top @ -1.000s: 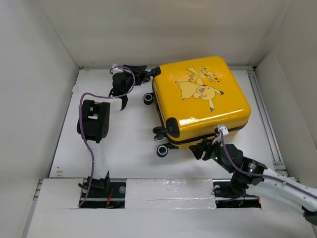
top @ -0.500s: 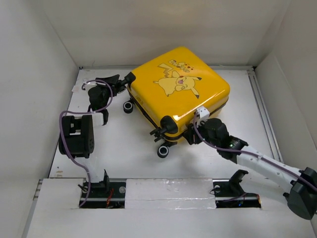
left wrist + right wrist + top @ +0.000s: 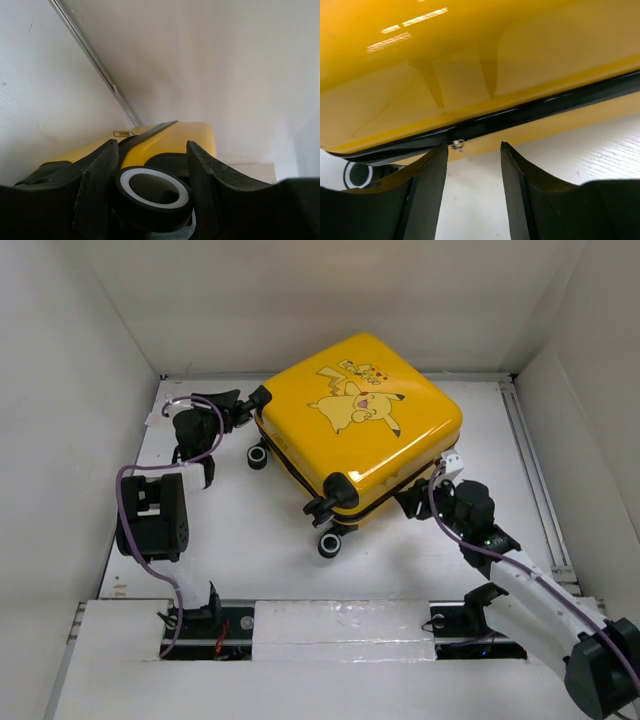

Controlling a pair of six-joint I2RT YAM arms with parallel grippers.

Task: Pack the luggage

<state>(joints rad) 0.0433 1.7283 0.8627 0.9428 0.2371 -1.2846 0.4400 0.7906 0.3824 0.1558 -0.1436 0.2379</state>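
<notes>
The luggage, a glossy yellow hard-shell case with a Pikachu print, lies closed and flat on the white table, turned corner-on. My left gripper is at its far-left corner, shut on a black spinner wheel with a white ring that sits between the fingers. My right gripper is at the near right side and stands open with only table between its fingers. Its tips almost touch the black zip seam. A small metal zip pull hangs by the left fingertip.
Two more wheels stick out at the near corner, and another at the left side. White walls enclose the table on the left, back and right. A rail runs along the right edge. The arm bases sit on the near ledge.
The luggage has swung to the left and turned, its wheel carried along in my left gripper. My right gripper moved farther back and narrowed a little.
</notes>
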